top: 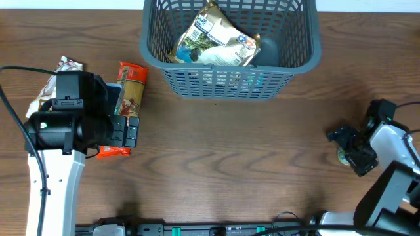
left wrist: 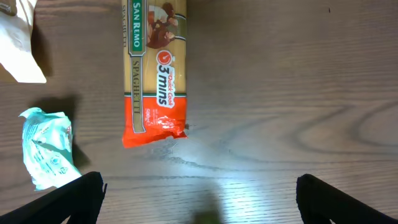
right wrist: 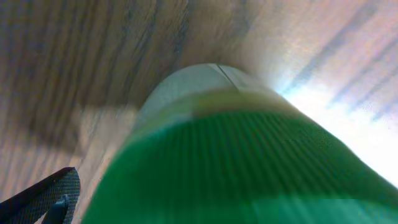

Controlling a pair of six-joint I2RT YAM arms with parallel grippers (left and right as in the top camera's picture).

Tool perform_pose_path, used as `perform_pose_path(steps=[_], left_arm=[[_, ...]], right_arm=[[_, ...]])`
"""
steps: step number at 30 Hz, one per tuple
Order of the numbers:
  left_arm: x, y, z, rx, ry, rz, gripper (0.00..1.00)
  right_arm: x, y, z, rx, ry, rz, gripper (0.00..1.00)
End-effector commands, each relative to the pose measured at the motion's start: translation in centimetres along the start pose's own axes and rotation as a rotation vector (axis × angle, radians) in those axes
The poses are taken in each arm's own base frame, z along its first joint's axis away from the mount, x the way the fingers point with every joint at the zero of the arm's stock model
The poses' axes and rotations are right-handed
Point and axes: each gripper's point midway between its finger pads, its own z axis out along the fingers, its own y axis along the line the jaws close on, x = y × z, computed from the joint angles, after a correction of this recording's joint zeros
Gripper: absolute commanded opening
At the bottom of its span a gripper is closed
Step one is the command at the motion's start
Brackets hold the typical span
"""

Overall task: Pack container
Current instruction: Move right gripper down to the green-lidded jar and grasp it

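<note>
The grey-blue mesh basket [top: 230,82] stands at the back centre and holds a gold-and-white food packet [top: 216,39]. A long spaghetti packet [top: 131,85] lies on the table at the left, and in the left wrist view [left wrist: 155,68] its red end points toward me. My left gripper [left wrist: 199,193] hovers open and empty just short of that red end. My right gripper [top: 351,147] is low at the right edge, open around a small green-lidded jar [top: 341,156]. The jar [right wrist: 236,162] fills the right wrist view, where only one finger shows.
A crumpled teal wrapper [left wrist: 46,146] lies left of the spaghetti, close to my left finger. A white packet [left wrist: 15,43] lies farther back at the left, also in the overhead view [top: 65,65]. A dark round thing [top: 266,49] sits in the basket beside the packet.
</note>
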Motion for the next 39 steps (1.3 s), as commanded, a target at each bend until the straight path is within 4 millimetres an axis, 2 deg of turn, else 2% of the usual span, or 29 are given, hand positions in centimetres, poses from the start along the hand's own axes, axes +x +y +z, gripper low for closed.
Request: perform_pose_path(steps=[1,20,22,28,32,34,36,37,39], left_arm=[[-0.29,-0.1,-0.42,-0.001,-0.011,0.001,0.98],[-0.18,-0.12,-0.42,0.0,-0.006,0.001,0.99],[-0.18,-0.13,-0.42,0.0,-0.006,0.0,0.99],[-0.17,-0.12,-0.42,0.0,-0.006,0.001,0.99],[-0.17,-0.12,-0.42,0.0,-0.006,0.0,0.98],[-0.17,-0.12,-0.42,0.0,-0.006,0.0,0.98],[-0.16,-0.12,-0.42,0.0,-0.005,0.001,0.98],[-0.16,-0.12,-0.42,0.0,-0.005,0.001,0.99],[-0.16,-0.12,-0.42,0.0,-0.005,0.0,0.99]], right_arm=[[-0.15,-0.53,0.88,0.028,0.005,0.012,0.99],[-0.96,-0.32,1.27,0.015,-0.017,0.009,0.99],[-1.04,-0.27,1.28,0.01,-0.018,0.001,0.94],[-1.04,-0.27,1.27,0.011,-0.018,0.001,0.67],[-1.02,-0.29,1.28,0.011,-0.017,0.0,0.52],[-1.03,-0.28,1.27,0.011,-0.017,0.001,0.38],[-1.02,-0.29,1.28,0.011,-0.017,0.0,0.09],[-1.02,-0.29,1.28,0.011,-0.017,0.0,0.01],[-1.03,-0.29,1.27,0.011,-0.017,0.001,0.01]])
